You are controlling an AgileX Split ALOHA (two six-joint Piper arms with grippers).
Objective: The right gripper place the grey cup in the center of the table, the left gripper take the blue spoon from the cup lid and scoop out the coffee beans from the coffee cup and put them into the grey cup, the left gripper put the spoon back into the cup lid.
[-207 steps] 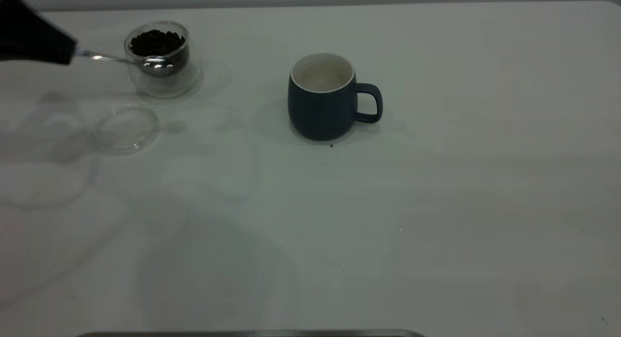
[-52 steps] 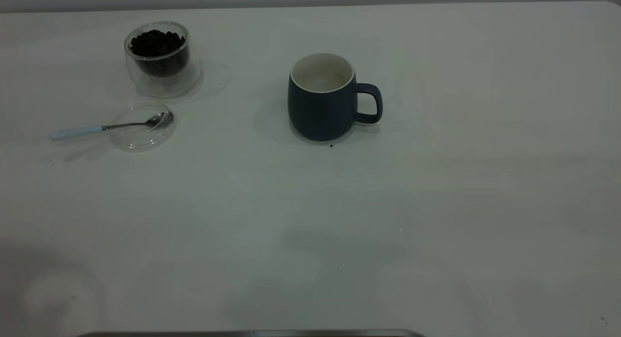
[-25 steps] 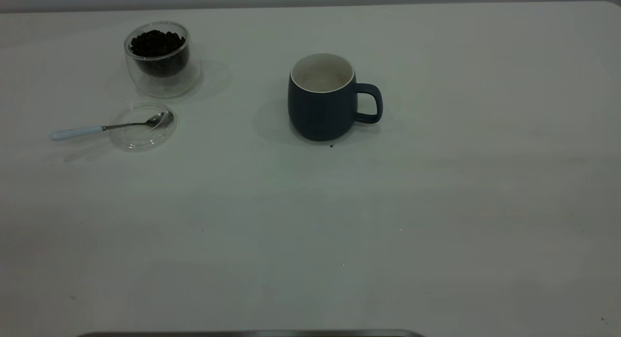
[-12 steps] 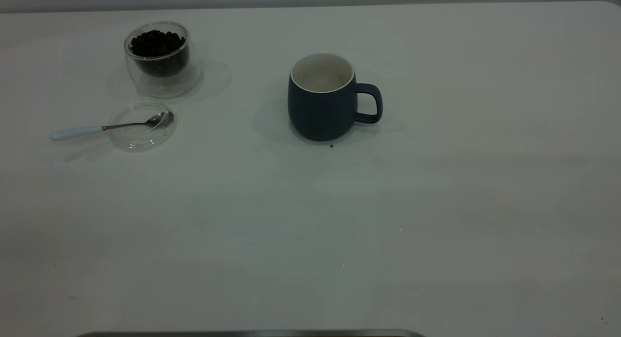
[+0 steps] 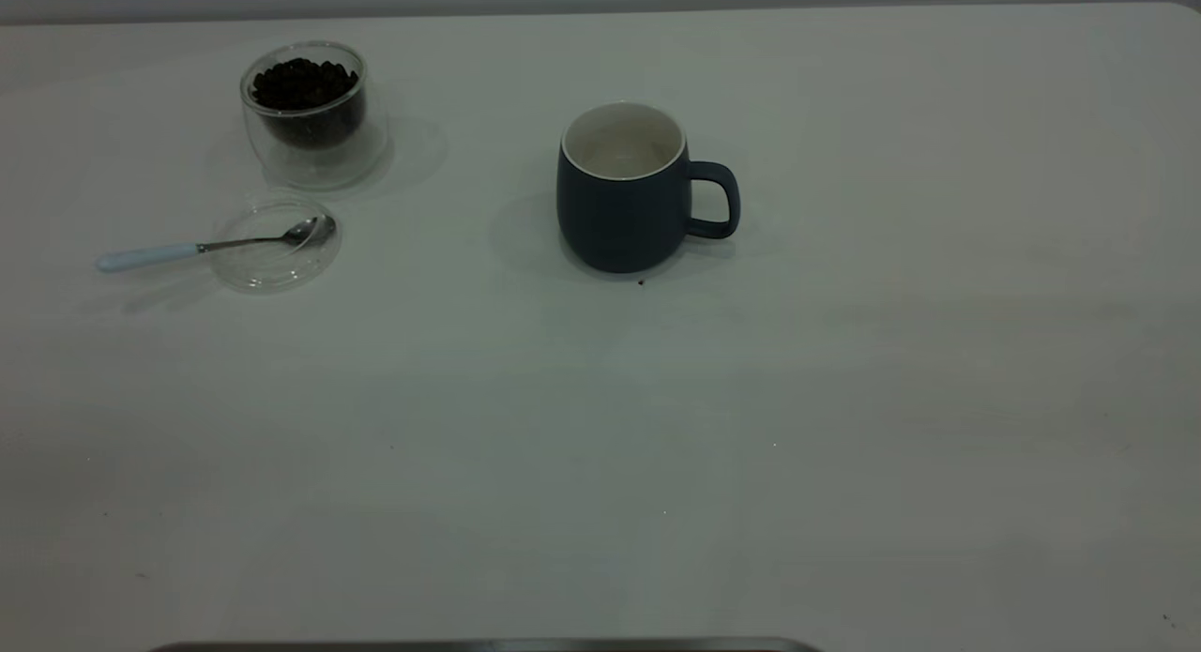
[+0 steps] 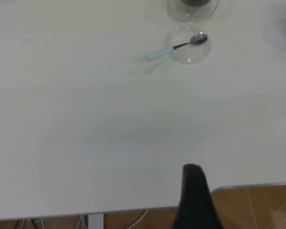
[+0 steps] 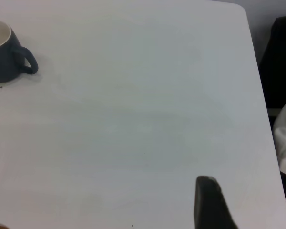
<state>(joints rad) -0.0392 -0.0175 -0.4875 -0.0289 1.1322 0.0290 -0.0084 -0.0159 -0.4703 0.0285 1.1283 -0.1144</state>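
Spoon laid in the lid, both arms drawn back off the table.

In the exterior view neither arm is seen: the grey cup (image 5: 624, 190) stands near the centre of the table (image 5: 844, 399), the coffee cup (image 5: 310, 113) with coffee beans (image 5: 302, 82) far left, and the blue spoon (image 5: 211, 245) rests with its bowl in the cup lid (image 5: 274, 243). Only the wrist views show the left gripper (image 6: 195, 198) and right gripper (image 7: 210, 202) over the near edge; whether their fingers are open cannot be told.

Blue spoon (image 5: 202, 246) back on cup lid (image 5: 274, 247)
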